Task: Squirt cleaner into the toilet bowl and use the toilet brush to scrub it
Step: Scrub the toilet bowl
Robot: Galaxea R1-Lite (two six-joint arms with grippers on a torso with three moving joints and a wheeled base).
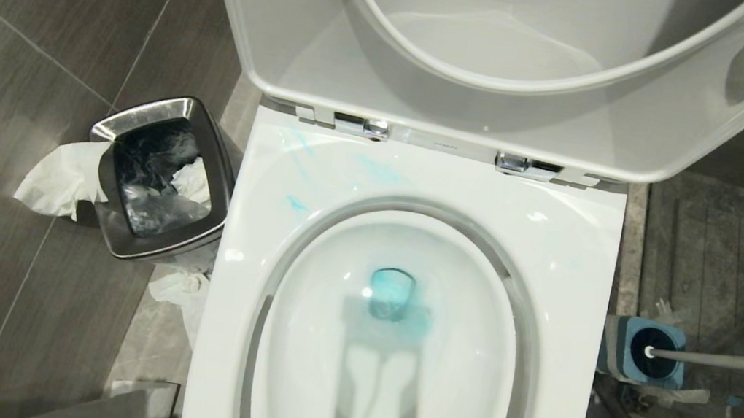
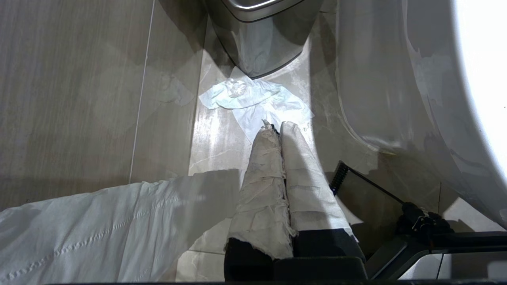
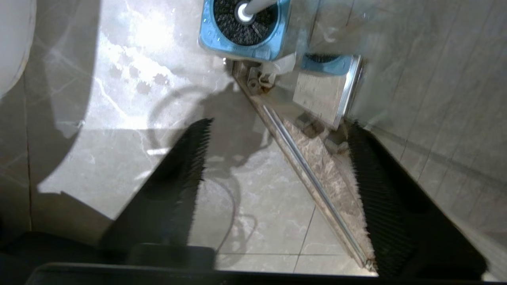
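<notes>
Right gripper fingers spread, empty; left gripper fingers closed; toilet brush in holder.

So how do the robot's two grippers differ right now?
The left gripper is shut, fingers pressed together; the right gripper is open, fingers spread wide. The left fingers are wrapped in pale, paper-like covering; the right fingers are bare black with ridged inner faces. The left points at a crumpled tissue by the bin; the right points towards the brush in its blue holder. Both are empty and hang over the floor.
</notes>
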